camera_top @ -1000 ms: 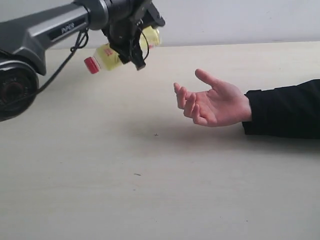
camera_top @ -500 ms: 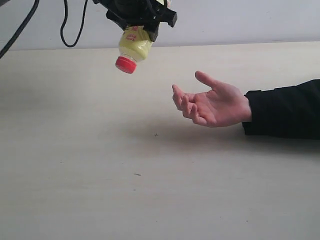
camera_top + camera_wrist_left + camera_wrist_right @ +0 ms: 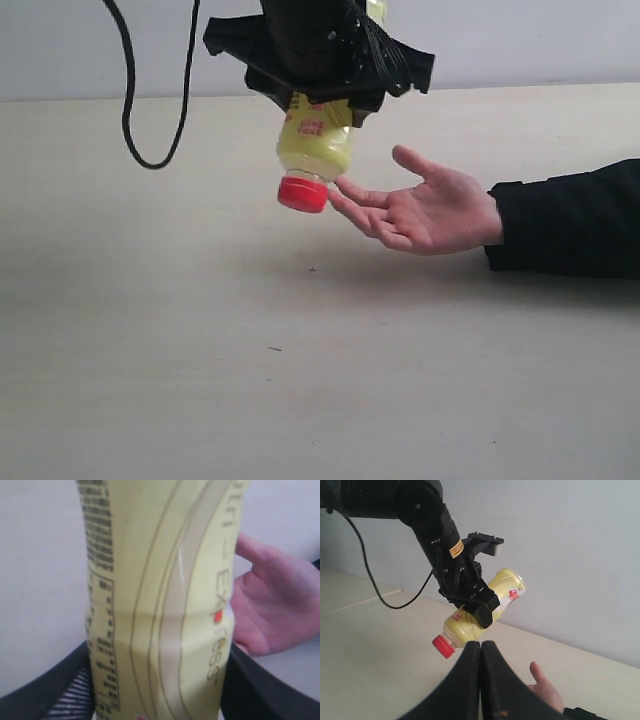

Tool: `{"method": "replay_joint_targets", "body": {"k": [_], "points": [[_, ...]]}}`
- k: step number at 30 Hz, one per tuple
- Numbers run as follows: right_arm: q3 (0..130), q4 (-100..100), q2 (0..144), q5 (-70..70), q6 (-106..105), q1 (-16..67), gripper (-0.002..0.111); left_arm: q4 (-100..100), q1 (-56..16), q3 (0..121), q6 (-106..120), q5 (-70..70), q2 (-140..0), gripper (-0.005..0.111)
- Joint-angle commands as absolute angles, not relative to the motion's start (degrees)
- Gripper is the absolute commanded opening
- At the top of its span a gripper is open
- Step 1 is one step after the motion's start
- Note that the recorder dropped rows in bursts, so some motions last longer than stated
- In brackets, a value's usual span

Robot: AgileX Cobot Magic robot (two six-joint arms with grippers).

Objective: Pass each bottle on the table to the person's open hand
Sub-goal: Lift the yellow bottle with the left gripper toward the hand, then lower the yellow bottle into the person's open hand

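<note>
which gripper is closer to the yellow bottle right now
Left. The left gripper is clamped around the yellow bottle, cap down beside the person's open hand; the right gripper is shut, empty and well back from it.

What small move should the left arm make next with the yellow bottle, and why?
Probably carry the yellow bottle further over the person's open hand and lower it before opening. The left gripper holds it cap down, and its red cap hangs just by the fingertips, short of the middle of the hand.
</note>
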State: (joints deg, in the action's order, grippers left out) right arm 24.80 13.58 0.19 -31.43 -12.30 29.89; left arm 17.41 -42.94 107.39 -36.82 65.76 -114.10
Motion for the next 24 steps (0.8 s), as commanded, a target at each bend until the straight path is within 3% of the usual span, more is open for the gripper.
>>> {"method": "replay_joint_targets", "body": {"k": [1,14,24], "points": [[24.37,13.56,0.0,-30.7,-12.2,29.94,0.0,20.64,-47.76,100.16,-49.92,58.72,-110.86,0.002],[24.37,13.56,0.0,-30.7,-12.2,29.94,0.0,36.16,-54.27,87.74,-93.29,32.43,-110.68,0.002],[24.37,13.56,0.0,-30.7,-12.2,29.94,0.0,39.88,-54.41,87.65,-91.83,30.76,-112.36,0.002]]}}
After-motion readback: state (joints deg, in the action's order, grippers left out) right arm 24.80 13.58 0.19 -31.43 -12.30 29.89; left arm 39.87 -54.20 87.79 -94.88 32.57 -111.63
